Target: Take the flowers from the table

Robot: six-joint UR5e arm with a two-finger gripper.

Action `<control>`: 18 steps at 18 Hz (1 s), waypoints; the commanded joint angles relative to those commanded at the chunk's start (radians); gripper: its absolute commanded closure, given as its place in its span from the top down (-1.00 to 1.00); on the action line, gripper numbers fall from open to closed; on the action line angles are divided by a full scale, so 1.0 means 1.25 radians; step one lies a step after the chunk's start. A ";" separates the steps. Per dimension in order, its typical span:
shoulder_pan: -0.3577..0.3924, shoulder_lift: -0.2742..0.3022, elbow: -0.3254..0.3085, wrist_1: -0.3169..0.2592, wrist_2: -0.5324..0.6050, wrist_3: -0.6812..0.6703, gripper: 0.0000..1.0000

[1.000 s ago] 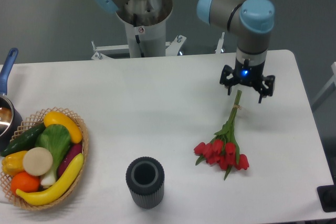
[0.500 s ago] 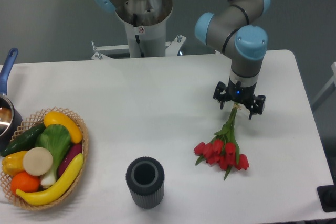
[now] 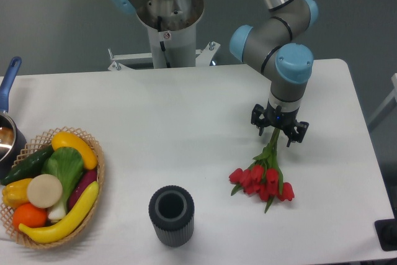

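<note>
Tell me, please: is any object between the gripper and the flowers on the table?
Nothing visible is. The gripper stands open right over the upper stems of the flowers, which lie alone on the table. The dark cylinder is left of the flowers and the basket is far left.

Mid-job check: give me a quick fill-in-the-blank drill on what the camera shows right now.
1. The end effector is over the ____ end of the flowers.
2. The blooms are ____ in color.
3. The dark ribbed cylinder stands ____ on the table.
4. The produce at the left edge sits in a ____.

Missing words: stem; red; upright; basket
</note>
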 joint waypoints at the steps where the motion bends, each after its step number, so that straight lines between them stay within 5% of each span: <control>1: -0.001 0.000 0.000 0.000 0.000 -0.001 0.16; 3: -0.001 0.000 0.001 0.000 0.000 0.000 -0.07; 6: -0.001 0.001 0.000 0.000 0.000 -0.001 -0.80; 7: -0.001 0.001 0.001 0.000 -0.001 -0.001 -0.91; 18: 0.005 0.061 0.026 -0.016 0.001 -0.026 -0.99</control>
